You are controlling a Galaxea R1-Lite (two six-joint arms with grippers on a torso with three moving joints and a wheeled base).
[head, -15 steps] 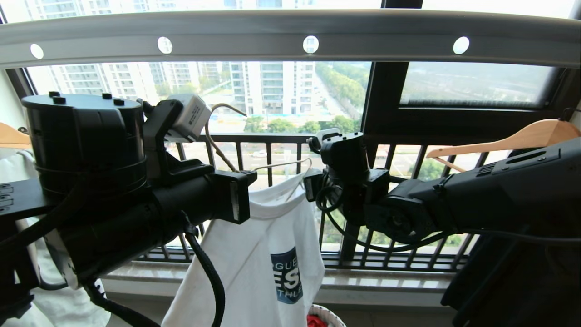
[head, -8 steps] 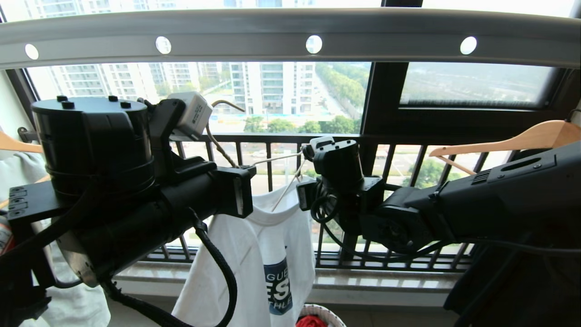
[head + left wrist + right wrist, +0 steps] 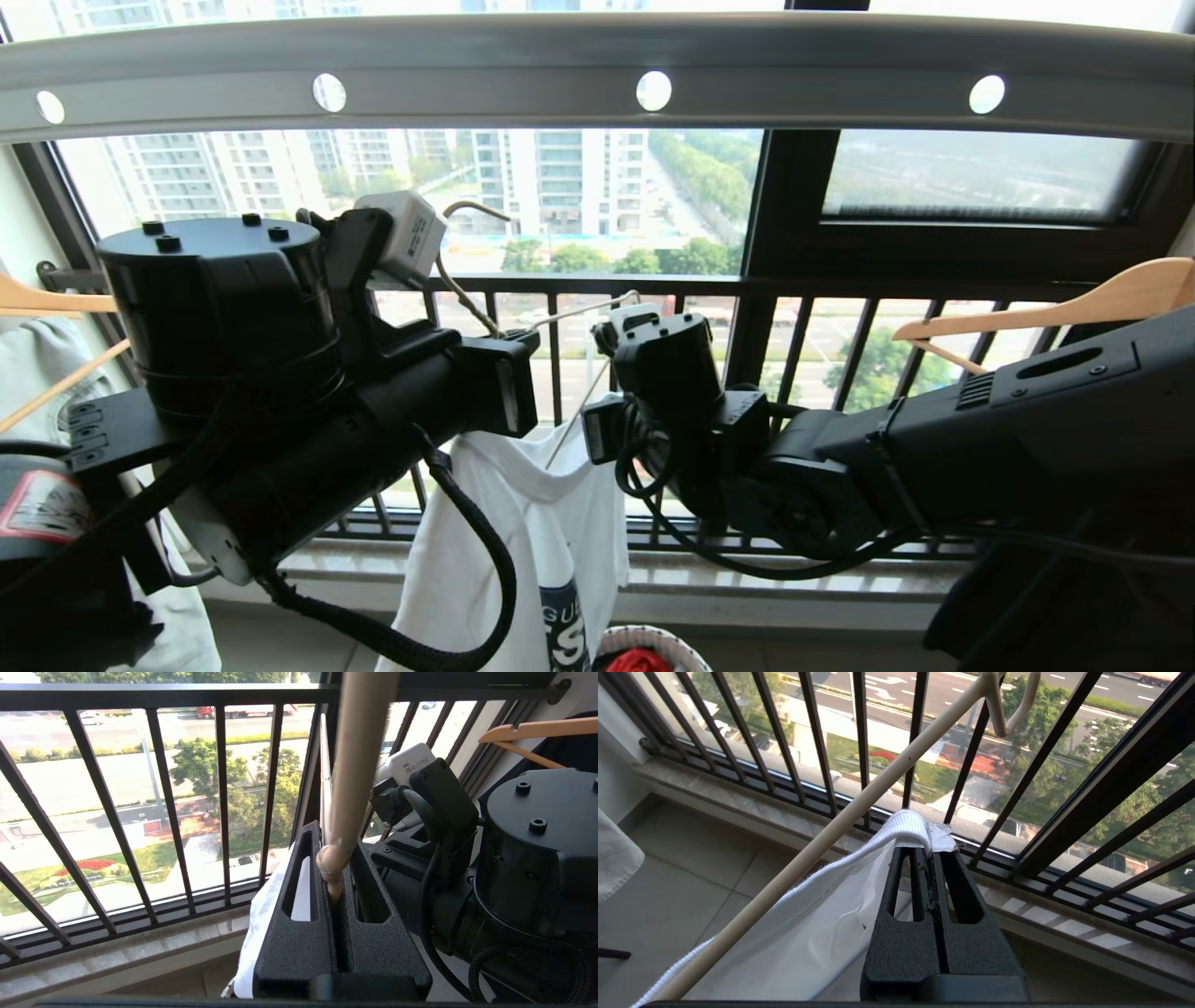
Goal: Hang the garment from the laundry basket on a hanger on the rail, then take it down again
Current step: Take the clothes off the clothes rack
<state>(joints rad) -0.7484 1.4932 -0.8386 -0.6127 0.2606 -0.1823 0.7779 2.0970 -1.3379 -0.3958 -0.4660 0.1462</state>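
Garment logo shows "GUE"; camera reads "RealSense".

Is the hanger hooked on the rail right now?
No: the hanger sits well below the rail, its hook free in front of the window bars.

Floor: pale tiles below the window, seen from the right wrist camera.
Basket: white woven rim at the bottom edge of the head view, standing on the floor (red cloth inside).
Sill: marbled stone ledge running along the foot of the black railing, bordering the floor.
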